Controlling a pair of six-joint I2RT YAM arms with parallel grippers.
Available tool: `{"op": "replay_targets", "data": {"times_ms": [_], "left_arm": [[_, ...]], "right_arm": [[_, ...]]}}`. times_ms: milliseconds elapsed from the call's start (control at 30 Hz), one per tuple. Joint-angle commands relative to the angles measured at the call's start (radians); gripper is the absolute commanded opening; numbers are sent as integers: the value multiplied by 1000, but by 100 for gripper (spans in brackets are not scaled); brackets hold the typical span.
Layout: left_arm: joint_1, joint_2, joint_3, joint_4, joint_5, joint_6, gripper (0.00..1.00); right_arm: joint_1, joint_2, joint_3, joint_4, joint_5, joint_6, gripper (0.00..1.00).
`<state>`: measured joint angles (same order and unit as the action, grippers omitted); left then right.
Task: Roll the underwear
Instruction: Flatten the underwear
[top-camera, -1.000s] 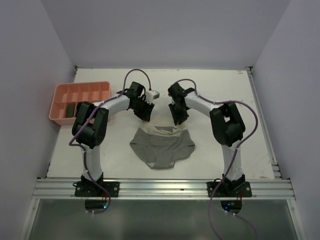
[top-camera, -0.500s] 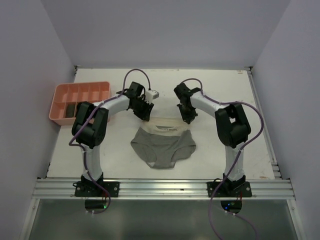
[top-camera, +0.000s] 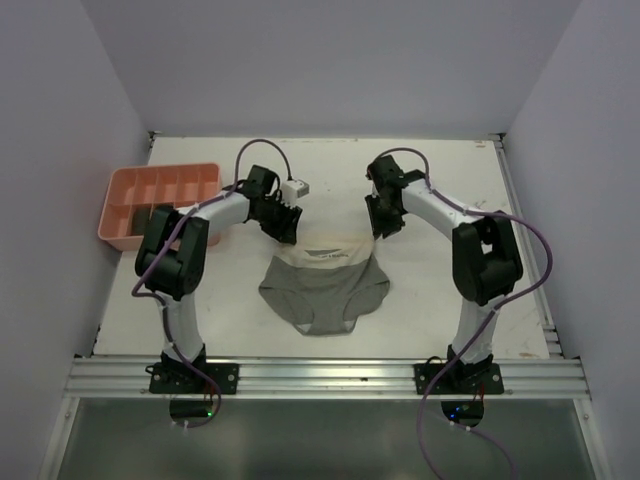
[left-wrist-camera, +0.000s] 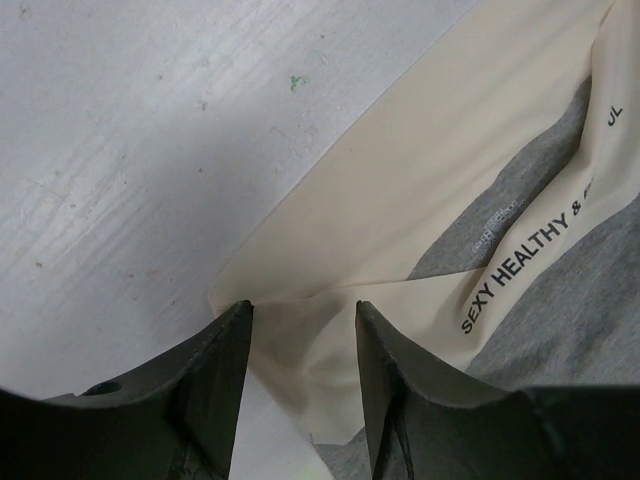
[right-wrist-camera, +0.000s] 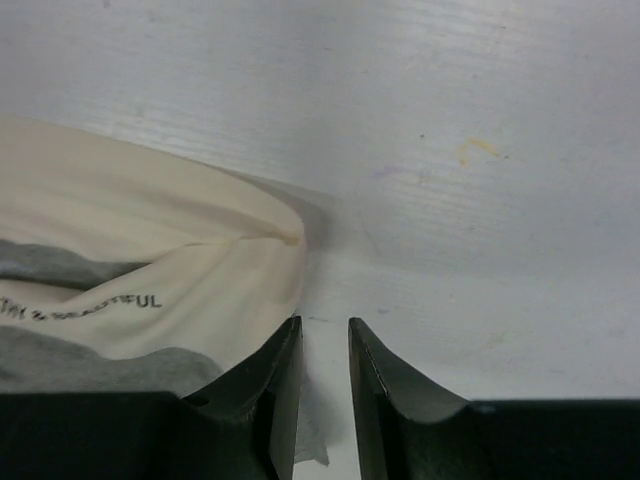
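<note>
A white table (top-camera: 450, 300) is filling the floor of a booth, with pale walls (top-camera: 330, 70) closing in on the left, right and far sides. A metal rail (top-camera: 330, 378) is running along the near edge. The underwear (top-camera: 325, 290), grey with a cream waistband, is lying flat and unrolled in the middle of the table, waistband on the far side. There is bare table to its right and on the near side.

A pink tray (top-camera: 115, 190) is sitting at the far left, near the wall. A dark bundle (top-camera: 135, 218) is lying in one of its near compartments, too small to make out.

The left gripper (top-camera: 285, 225) is hanging over the waistband's far left corner. Its fingers (left-wrist-camera: 215, 380) are standing apart with that corner between them. The right gripper (top-camera: 382, 222) is hanging at the far right corner. Its fingers (right-wrist-camera: 265, 400) are standing slightly apart over bare table, with the cloth just to their left. The lettering on the waistband is being cut off by the folds.
</note>
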<state>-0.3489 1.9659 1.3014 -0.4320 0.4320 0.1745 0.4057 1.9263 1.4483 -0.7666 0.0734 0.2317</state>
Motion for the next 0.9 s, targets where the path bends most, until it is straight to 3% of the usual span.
{"op": "replay_targets", "data": {"times_ms": [0,200,367,500,700,867], "left_arm": [[27,-102,-43,68,19,-29,50],[139,-157,-17,10,83,-89,53],[205,-176,-47,-167,252,87,54],[203,-205,-122,-220,278,164,55],[189,-180,-177,-179,229,145,54],[148,-142,-197,-108,185,100,49]], "right_arm": [[4,-58,20,29,-139,43,30],[4,-148,-123,10,-251,50,35],[5,-188,-213,58,-288,57,38],[7,-153,-235,99,-282,63,37],[10,-112,-269,141,-207,84,28],[10,-124,-322,150,-178,86,8]]}}
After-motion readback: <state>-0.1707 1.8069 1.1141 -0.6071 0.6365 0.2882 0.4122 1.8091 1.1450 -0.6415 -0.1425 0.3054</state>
